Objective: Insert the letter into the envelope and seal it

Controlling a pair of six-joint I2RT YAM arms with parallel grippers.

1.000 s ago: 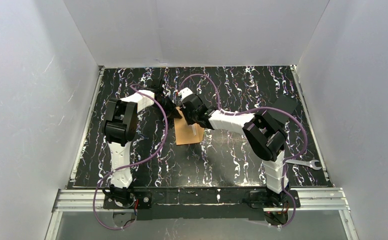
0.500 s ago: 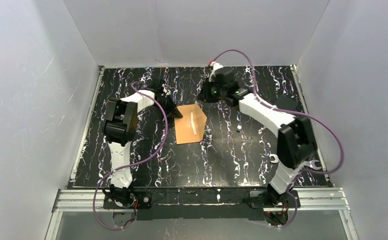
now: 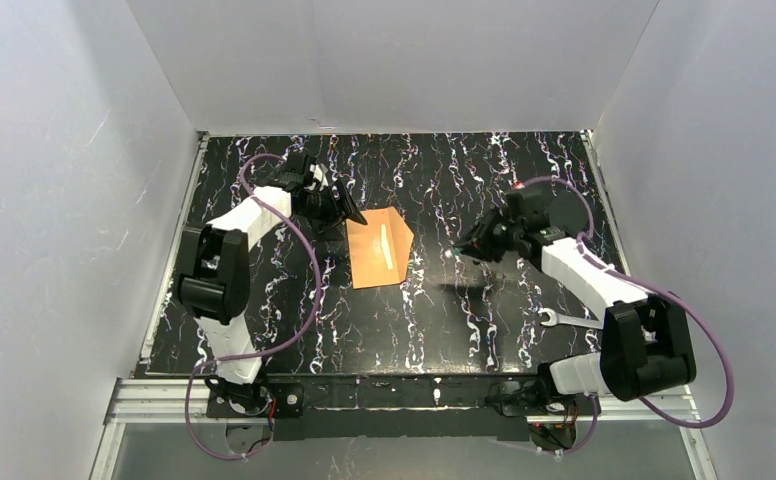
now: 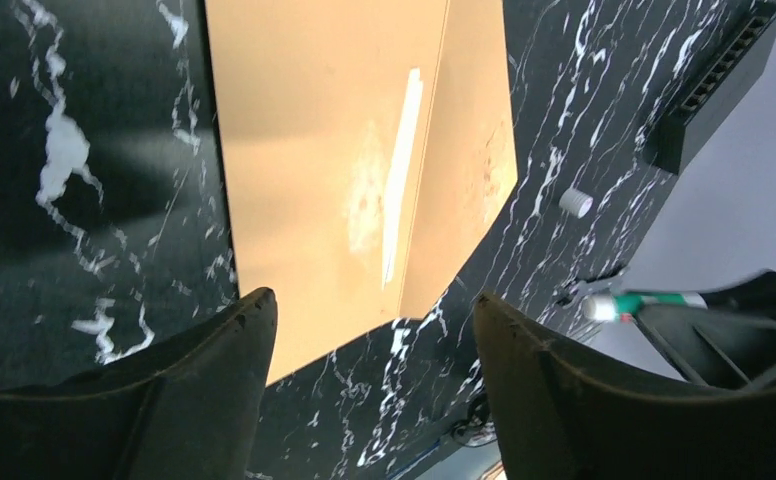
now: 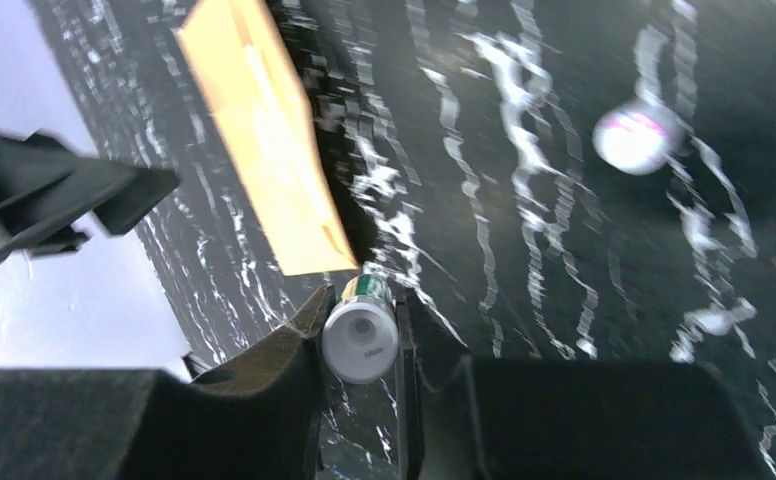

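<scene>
The orange-brown envelope (image 3: 376,255) lies flat at mid-table, flap open, with a pale streak down it; it also fills the left wrist view (image 4: 314,150) and shows in the right wrist view (image 5: 264,150). The letter is hidden from every view. My left gripper (image 3: 349,212) (image 4: 374,300) hovers open by the envelope's far left corner, nothing between its fingers. My right gripper (image 3: 461,250) (image 5: 362,300) is off to the envelope's right, shut on a white glue stick (image 5: 360,340) with a green band.
A small white cap (image 4: 575,203) (image 5: 634,137) lies on the black marbled table (image 3: 424,320) right of the envelope. A wrench (image 3: 564,320) rests near the right arm. White walls enclose three sides.
My right arm swung from over the envelope to the back, then to the right-middle, still gripping the glue stick. My left gripper opened and pulled slightly away from the envelope's corner.
</scene>
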